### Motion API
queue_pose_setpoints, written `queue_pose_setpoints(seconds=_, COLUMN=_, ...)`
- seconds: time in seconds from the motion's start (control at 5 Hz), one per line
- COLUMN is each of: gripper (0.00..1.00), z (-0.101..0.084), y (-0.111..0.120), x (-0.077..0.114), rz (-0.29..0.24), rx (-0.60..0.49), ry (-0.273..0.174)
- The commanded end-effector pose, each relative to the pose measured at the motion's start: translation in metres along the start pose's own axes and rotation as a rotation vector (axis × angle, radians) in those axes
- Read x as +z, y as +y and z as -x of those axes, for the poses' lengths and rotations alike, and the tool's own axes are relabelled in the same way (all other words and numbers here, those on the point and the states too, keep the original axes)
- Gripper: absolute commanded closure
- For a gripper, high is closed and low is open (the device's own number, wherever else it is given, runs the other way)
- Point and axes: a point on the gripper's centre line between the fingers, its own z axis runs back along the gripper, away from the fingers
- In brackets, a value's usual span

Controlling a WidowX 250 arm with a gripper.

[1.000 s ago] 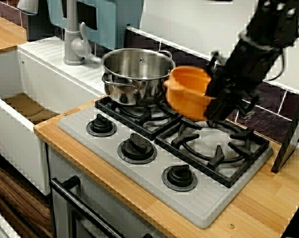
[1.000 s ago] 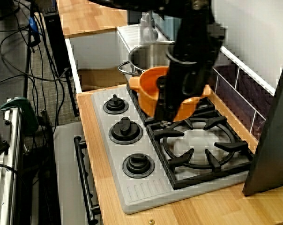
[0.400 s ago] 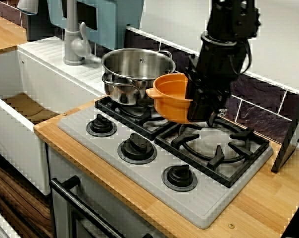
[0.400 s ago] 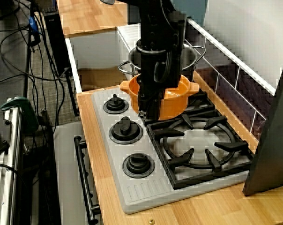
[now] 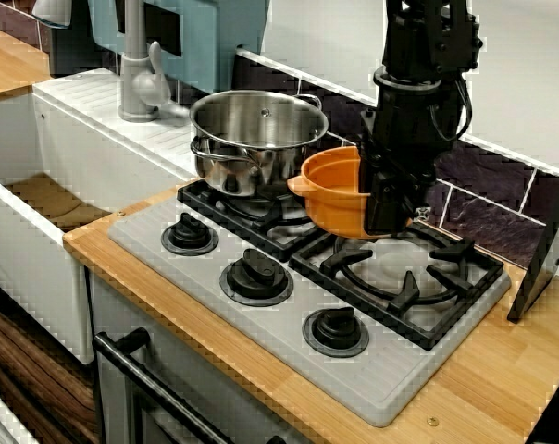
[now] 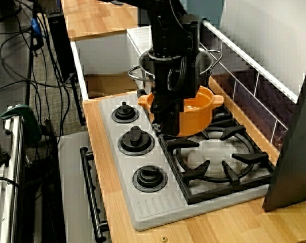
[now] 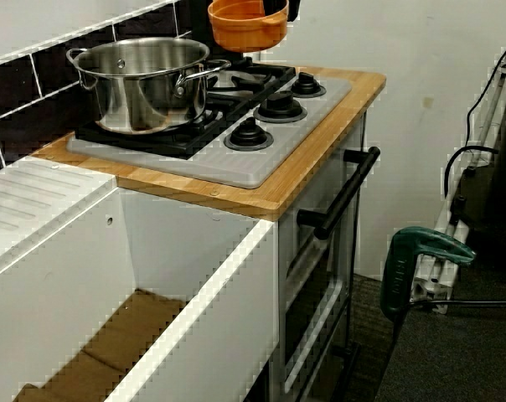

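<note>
One gripper: is pointing straight down and pinching the wall of the orange pot; the jaws are standing narrow, closed on the rim, one finger seemingly inside and one outside.
Orange pot, place: is hanging level over the hob, above the seam between its two grates and about midway between the hob's front and back edges; in the view from the sink side it is appearing clear of the ironwork.
Orange pot, build: is showing a round, open body with two small lug handles at the rim; nothing is showing inside.
Handling, judged: is looking like light moulded plastic, stiff and smooth; held by one side of the rim, it is likely tending to tip or slip. The rim wall and the two lugs are offering the surest hold.
Steel pot: is standing on the left grate, just beside the orange pot; whether they are touching cannot be told.
Right grate: is lying bare, below and to the right of the gripper.
Knobs: are sitting in a row of three along the hob's front edge, the middle one nearest the load.
Surroundings: a wooden worktop is carrying the hob; a white sink and grey faucet are adjoining its left end.
</note>
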Motion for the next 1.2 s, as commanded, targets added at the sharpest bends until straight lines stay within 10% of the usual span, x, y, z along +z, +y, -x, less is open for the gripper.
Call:
queue_pose_setpoints(seconds=0.0, gripper=1.00, z=-0.015, y=-0.001, x=-0.005, rz=0.033, rx=-0.065, ry=-0.096)
queue_pose_setpoints(seconds=0.4, gripper=1.00, z=-0.024, y=-0.001, x=-0.018, rz=0.050, rx=-0.081, ry=-0.090)
queue_pose_setpoints(seconds=0.8, gripper=1.00, z=-0.017, y=0.006, x=-0.018, rz=-0.091, rx=0.022, ry=-0.035)
queue_pose_setpoints(seconds=1.0, gripper=0.00, z=-0.016, y=0.009, x=-0.020, rz=-0.087, rx=0.029, ry=0.007)
